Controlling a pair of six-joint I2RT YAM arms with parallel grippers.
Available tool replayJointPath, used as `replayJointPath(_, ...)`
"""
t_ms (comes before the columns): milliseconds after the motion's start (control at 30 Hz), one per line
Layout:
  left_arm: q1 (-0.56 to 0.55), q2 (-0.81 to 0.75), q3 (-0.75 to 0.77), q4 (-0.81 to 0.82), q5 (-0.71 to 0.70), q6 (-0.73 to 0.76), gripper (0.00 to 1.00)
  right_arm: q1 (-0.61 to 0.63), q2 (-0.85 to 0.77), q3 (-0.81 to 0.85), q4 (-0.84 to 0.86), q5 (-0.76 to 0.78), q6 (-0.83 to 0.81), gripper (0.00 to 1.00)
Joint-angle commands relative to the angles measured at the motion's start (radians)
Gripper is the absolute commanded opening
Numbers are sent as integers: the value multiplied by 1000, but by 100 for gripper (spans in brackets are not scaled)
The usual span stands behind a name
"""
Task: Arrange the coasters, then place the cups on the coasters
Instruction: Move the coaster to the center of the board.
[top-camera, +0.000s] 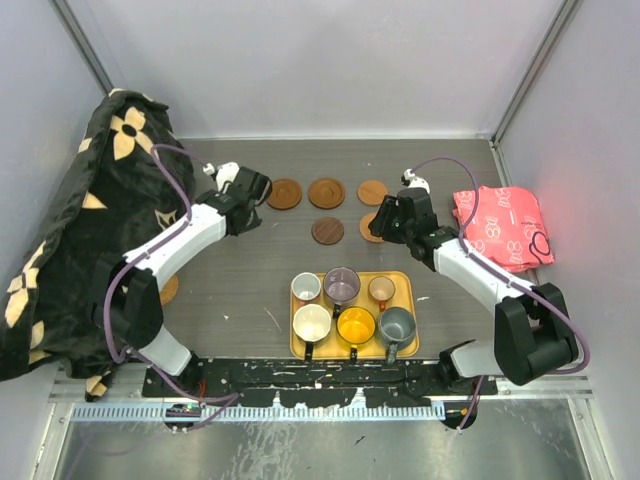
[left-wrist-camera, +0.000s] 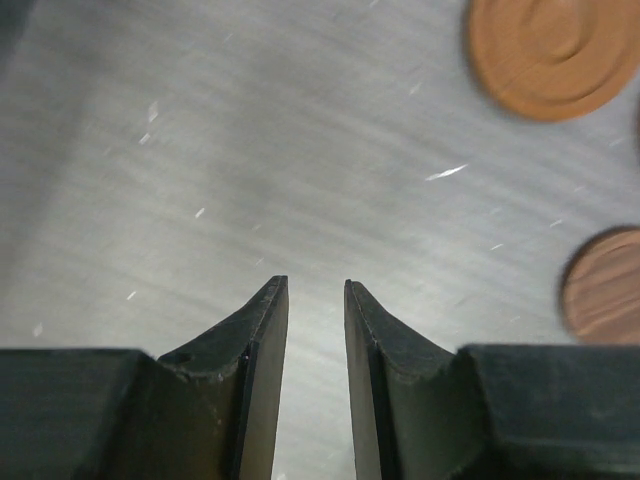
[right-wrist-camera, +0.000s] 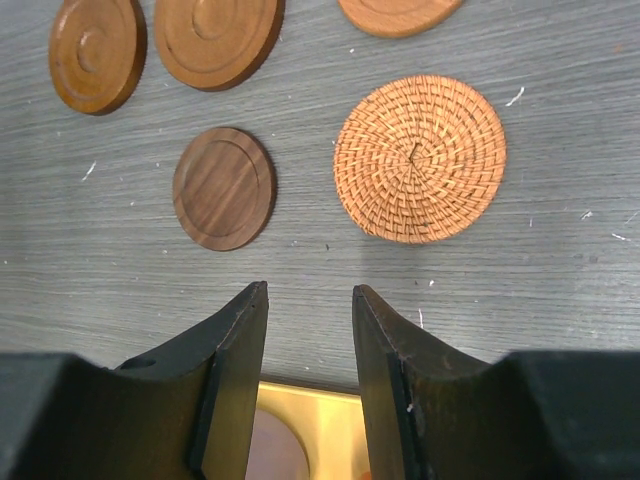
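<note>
Three wooden coasters lie in a row at the back of the table. In front of them are a dark one and a woven one. Another coaster pokes out from under the left arm. Several cups stand on the yellow tray. My left gripper hovers left of the row, slightly open and empty. My right gripper is over the woven coaster's near side, open with only bare table and the tray's edge between its fingers.
A black cloth with cream flowers is heaped along the left wall. A red-pink patterned packet lies at the right. Grey walls close in the back and both sides.
</note>
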Motion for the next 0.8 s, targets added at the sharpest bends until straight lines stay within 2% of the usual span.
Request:
replayJointPath(0,-4,-112,-86,-180,-96,-75,31,9,-64,6,33,0,0,45)
replayJointPath(200,0,-206,-157,-370,-140,-90,32,11,-73,4,38,-25,4,46)
replayJointPath(333,43,-242,-173,-441,-128,-77,33,20,-64,5,47,-56,8,46)
replayJointPath(567,254,-249,-242,-437,34,58,33,27,-66,6,48,-67,10,46)
replayJointPath(767,319,-231,-276,-414,20,107,32,30,-72,2,53,-76,15,45)
